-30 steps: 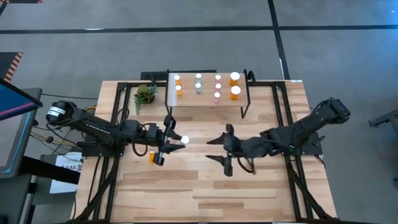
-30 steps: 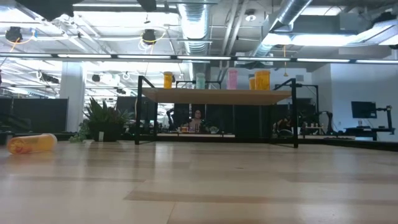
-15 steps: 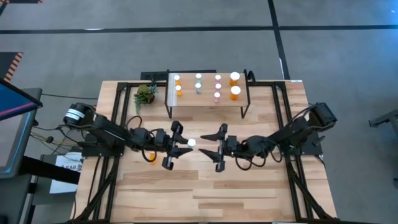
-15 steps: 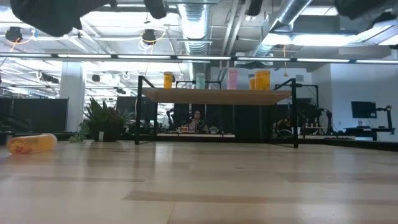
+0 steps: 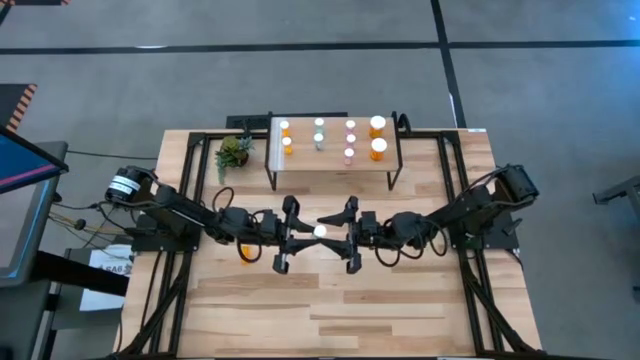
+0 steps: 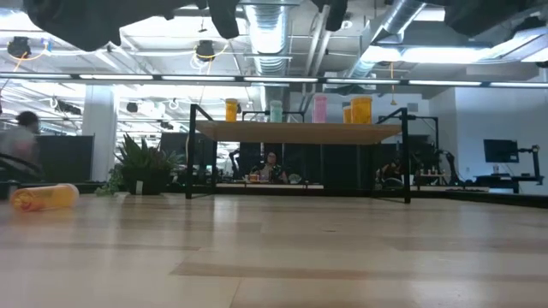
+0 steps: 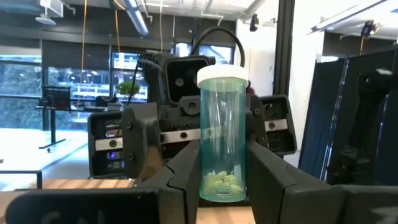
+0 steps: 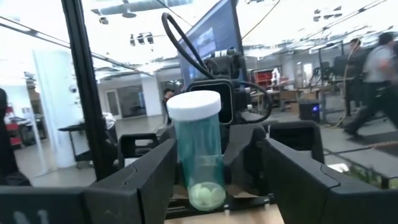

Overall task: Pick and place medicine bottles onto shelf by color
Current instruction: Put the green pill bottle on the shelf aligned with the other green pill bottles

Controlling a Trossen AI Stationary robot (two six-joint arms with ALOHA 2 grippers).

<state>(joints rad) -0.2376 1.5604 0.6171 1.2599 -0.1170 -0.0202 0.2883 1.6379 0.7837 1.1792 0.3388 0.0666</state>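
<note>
1. Standing upright between the left gripper's (image 5: 300,236) fingers (image 7: 178,186), a teal medicine bottle (image 7: 222,133) with a white cap is pinched over the bench's middle; the right gripper (image 5: 340,235) faces it, its fingers (image 8: 149,177) spread on either side of the bottle without touching.
2. An orange bottle (image 6: 43,198) lies on its side near the bench's left edge, half hidden under the left arm from above.
3. The shelf (image 5: 335,160) at the bench's (image 5: 400,310) far edge carries orange, teal and pink bottles (image 5: 349,137); a small plant (image 5: 233,152) stands beside it. Blurred people show in the office beyond.
</note>
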